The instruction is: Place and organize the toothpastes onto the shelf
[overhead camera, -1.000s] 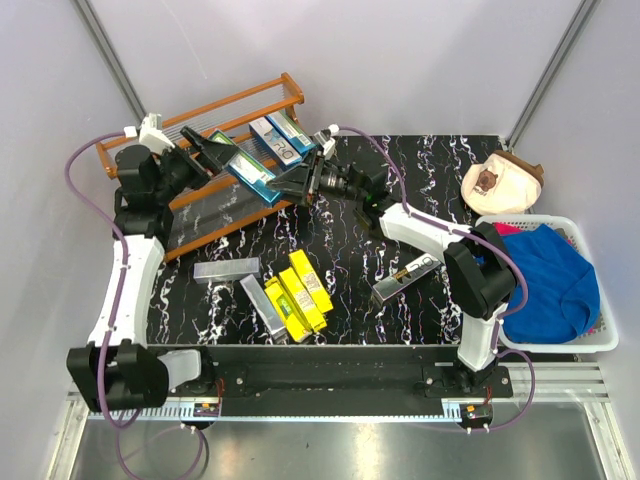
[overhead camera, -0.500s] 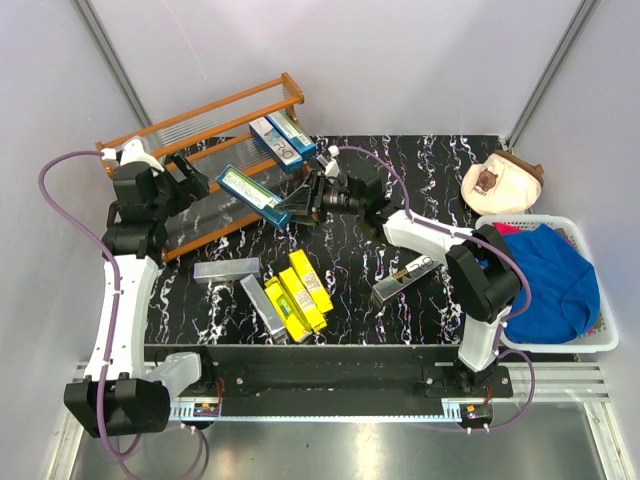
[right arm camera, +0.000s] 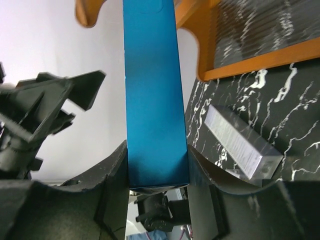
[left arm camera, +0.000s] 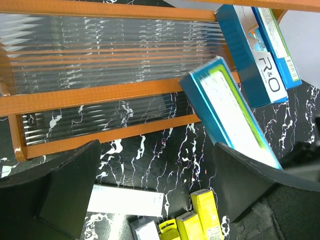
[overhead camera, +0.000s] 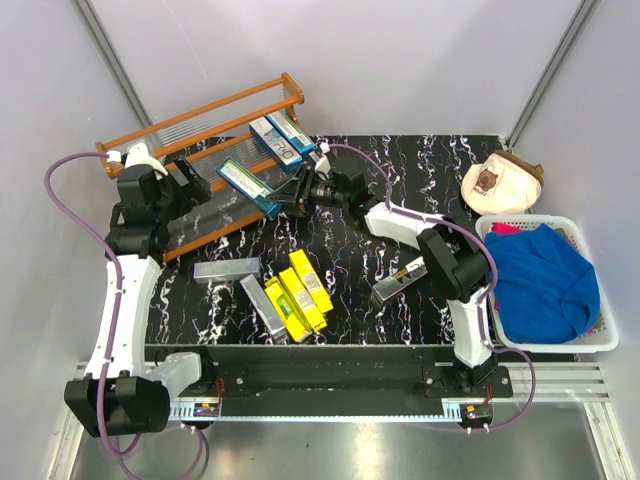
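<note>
The orange-brown shelf [overhead camera: 200, 110] stands at the back left, with two blue-teal toothpaste cartons [overhead camera: 280, 137] leaning on its right end. My right gripper [overhead camera: 291, 196] is shut on another blue-teal carton [overhead camera: 247, 187], held tilted just in front of the shelf's lower tier; the right wrist view shows it [right arm camera: 155, 90] clamped between both fingers. My left gripper [overhead camera: 190, 180] is open and empty over the shelf's front rail [left arm camera: 100, 95], and the held carton [left arm camera: 232, 117] lies to its right. Yellow cartons [overhead camera: 298, 292], a silver one [overhead camera: 226, 268] and a grey one [overhead camera: 262, 305] lie on the table.
A dark carton [overhead camera: 405, 278] lies by the right arm's elbow. A white basket [overhead camera: 600, 340] holding blue cloth sits at the right edge. A beige and brown object [overhead camera: 503, 182] sits behind it. The table is black marble.
My left gripper has drawn back left, away from the blue-teal carton. My right gripper has carried that carton slightly out and then back toward the shelf's lower tier.
</note>
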### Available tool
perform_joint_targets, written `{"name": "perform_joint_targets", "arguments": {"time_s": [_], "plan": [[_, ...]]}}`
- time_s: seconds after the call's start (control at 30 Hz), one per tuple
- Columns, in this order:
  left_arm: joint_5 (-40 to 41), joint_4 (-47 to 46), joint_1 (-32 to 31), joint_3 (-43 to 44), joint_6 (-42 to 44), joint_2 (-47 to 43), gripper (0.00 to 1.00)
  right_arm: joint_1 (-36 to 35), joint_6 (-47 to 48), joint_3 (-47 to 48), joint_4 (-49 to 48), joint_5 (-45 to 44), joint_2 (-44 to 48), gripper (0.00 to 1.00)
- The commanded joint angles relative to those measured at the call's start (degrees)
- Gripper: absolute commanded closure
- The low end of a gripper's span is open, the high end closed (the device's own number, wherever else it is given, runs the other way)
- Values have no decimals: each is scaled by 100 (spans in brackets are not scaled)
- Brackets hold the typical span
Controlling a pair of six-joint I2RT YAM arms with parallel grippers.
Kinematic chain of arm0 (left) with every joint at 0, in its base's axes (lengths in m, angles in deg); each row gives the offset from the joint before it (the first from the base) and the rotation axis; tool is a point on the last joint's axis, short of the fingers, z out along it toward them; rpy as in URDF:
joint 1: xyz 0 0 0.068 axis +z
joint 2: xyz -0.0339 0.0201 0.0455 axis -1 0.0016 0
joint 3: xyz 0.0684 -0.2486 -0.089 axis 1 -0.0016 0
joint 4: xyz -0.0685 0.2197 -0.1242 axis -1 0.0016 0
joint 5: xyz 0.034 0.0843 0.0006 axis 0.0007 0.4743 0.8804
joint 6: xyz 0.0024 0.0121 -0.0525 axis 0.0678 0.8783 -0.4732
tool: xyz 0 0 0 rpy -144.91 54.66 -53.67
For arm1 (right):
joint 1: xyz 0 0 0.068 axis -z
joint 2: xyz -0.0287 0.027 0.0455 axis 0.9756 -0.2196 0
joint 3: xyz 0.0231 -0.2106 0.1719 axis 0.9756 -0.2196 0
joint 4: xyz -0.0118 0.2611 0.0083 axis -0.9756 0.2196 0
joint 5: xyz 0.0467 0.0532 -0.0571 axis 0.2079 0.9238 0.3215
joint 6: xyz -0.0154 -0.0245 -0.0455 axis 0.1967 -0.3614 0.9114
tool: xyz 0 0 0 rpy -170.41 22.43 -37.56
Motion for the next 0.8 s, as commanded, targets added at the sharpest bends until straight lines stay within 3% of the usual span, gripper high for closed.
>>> {"name": "perform_joint_targets", "arguments": {"time_s": [0.0, 0.33, 0.77], "plan": [[-48, -228, -3, -72, 81, -92, 1, 102, -268, 600, -601, -208, -341, 73], [-145, -272, -3, -143, 54, -118, 1, 462, -462, 1022, -820, -567, -755, 73], [-153, -281, -3, -169, 63, -110, 1, 515, -708, 2059, -407, -638, -1572, 73]]}}
